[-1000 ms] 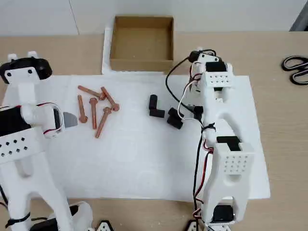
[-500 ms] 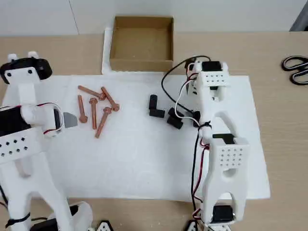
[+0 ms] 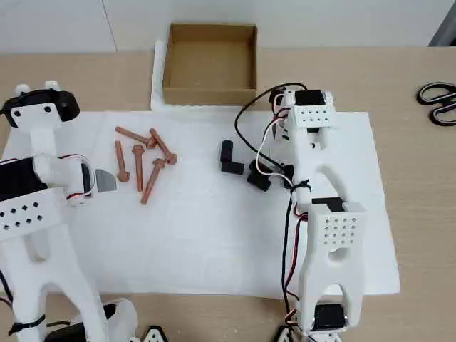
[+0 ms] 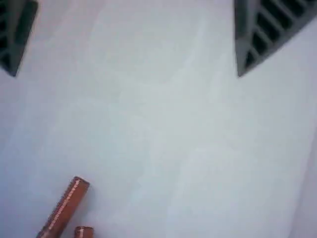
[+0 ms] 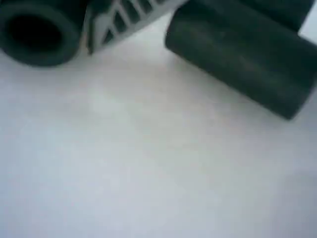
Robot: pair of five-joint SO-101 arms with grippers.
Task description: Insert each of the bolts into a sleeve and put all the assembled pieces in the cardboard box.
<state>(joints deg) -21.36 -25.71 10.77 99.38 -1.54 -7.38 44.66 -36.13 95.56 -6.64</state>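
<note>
scissors cropped at edge, bolt cropped, sleeve blurred

Copper-brown bolts, black sleeves, tan cardboard box

The left arm and the right arm are both built of white plastic shells with black servo blocks set at the joints. Each carries a flat white panel pierced by a grid of small round holes. Black, white and red cables run along the right arm and loop out at its far end, and a thin red wire curls round the left arm's wrist.
</note>
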